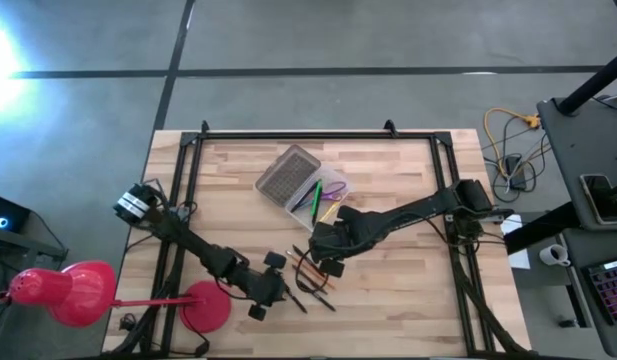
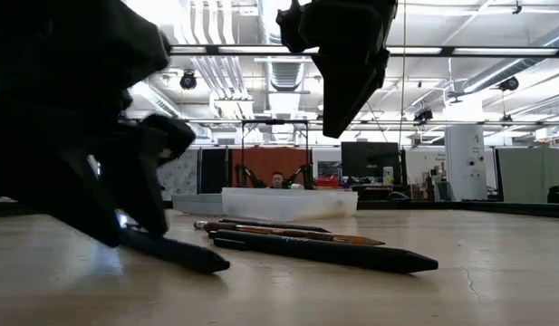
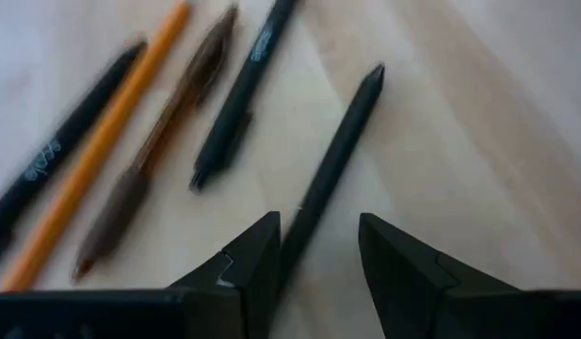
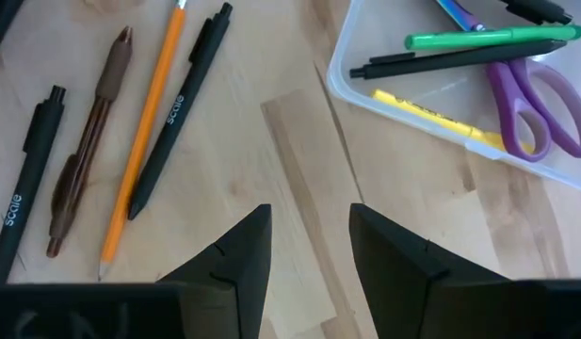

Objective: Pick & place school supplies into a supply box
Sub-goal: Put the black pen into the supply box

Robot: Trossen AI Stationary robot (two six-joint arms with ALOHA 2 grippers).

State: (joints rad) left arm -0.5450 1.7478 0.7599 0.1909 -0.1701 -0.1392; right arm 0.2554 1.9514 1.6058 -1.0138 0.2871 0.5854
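Note:
Several loose supplies lie flat on the table near its front middle: two black pens, a brown pen and an orange pencil. A further black pen lies between the fingers of my open left gripper, which is down at the table. The clear supply box sits behind them with its dimpled lid beside it. It holds a green marker, a black pen, a yellow marker and purple scissors. My right gripper hovers open and empty between the pens and the box. My left gripper comes down slanting over the near end of the black pen, one finger on each side and the fingers lying along it. The pen lies flat on the table. One finger covers its end, so I cannot tell whether it touches.
A red lamp with a round red base stands at the table's near left corner. Black frame rails run along the far edge and both sides. Bare wood lies to the right of the pens. A person shows far behind the table.

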